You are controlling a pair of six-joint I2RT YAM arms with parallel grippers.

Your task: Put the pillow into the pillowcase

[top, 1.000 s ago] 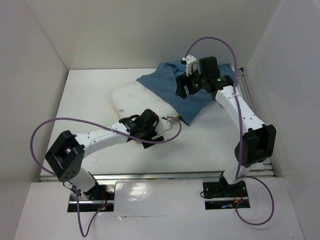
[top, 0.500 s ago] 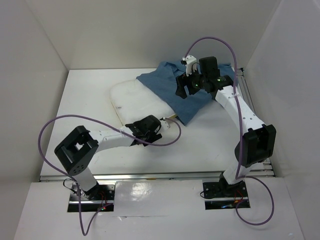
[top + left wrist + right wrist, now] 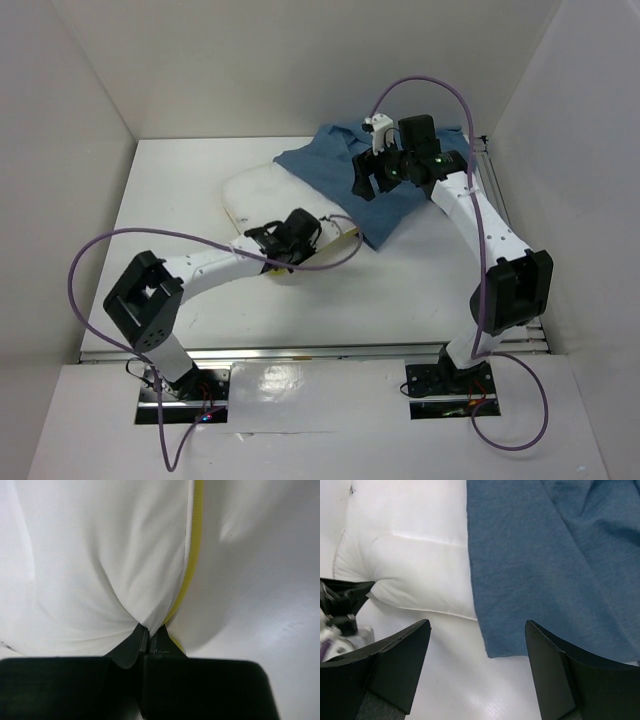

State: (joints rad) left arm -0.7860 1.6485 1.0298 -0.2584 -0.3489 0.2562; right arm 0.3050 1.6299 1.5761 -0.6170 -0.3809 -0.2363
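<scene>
The pale cream pillow lies mid-table, its right end under the denim-blue pillowcase. My left gripper is at the pillow's near edge. In the left wrist view it is shut, pinching a fold of pillow fabric beside the yellow piping. My right gripper hovers above the pillowcase. In the right wrist view it is open and holds nothing, over the lower edge of the pillowcase, with the pillow to the left.
White walls enclose the table on the left, back and right. The pillowcase bunches up toward the back right corner. Purple cables loop from both arms; the left one arcs over the table's left side.
My left gripper has moved up to the pillow's near edge and gone from open to shut on its fabric. The right arm has not moved.
</scene>
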